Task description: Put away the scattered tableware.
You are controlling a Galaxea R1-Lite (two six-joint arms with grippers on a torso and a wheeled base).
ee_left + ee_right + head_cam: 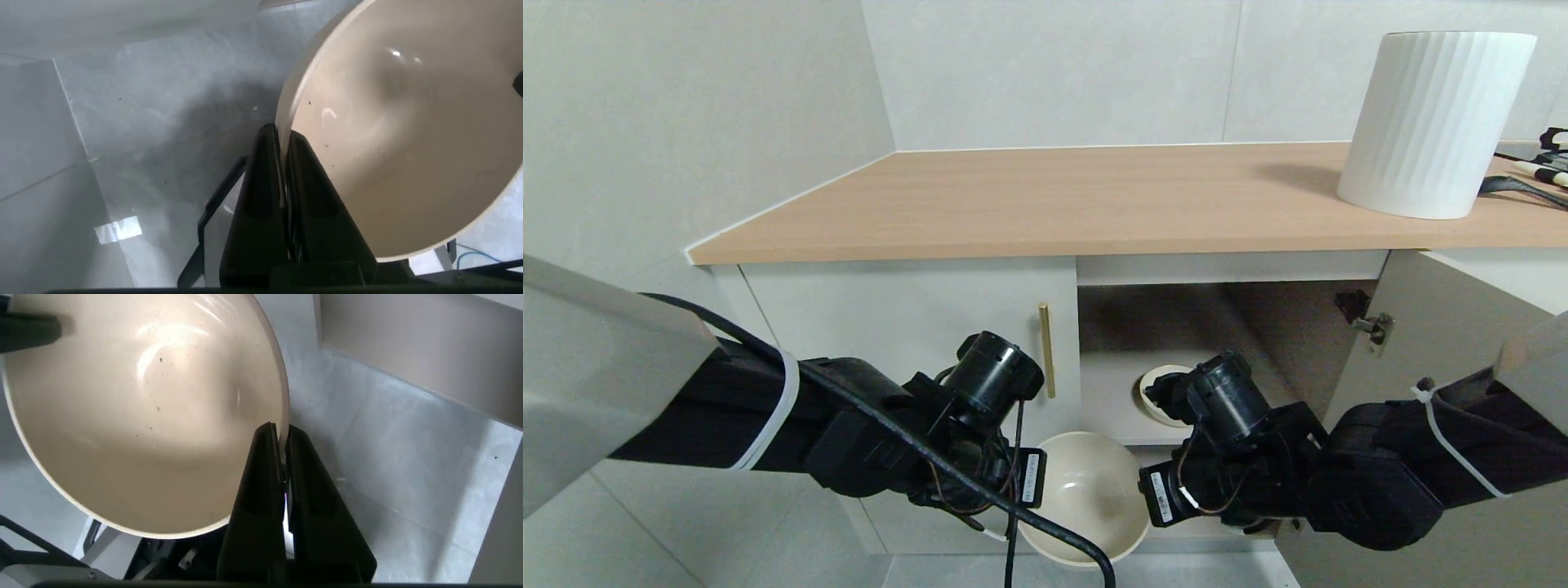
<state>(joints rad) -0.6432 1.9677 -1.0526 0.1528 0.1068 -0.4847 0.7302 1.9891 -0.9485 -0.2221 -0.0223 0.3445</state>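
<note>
My left hand (283, 175) grips the rim of the cream bowl (1086, 494) on one side and my right hand (283, 469) grips the opposite side. The bowl hangs between them, low before the open cabinet (1217, 318) under the table (1045, 204). A small pale dish (1153, 390) sits on the cabinet shelf

Bright, even light falls on the bowl (1086, 502) I hold, leaving small white glints on its inner wall. Behind the bowl the cabinet's (1176, 318) inside is dark. Higher up, the white container (1433, 114) casts a soft shadow.
</note>
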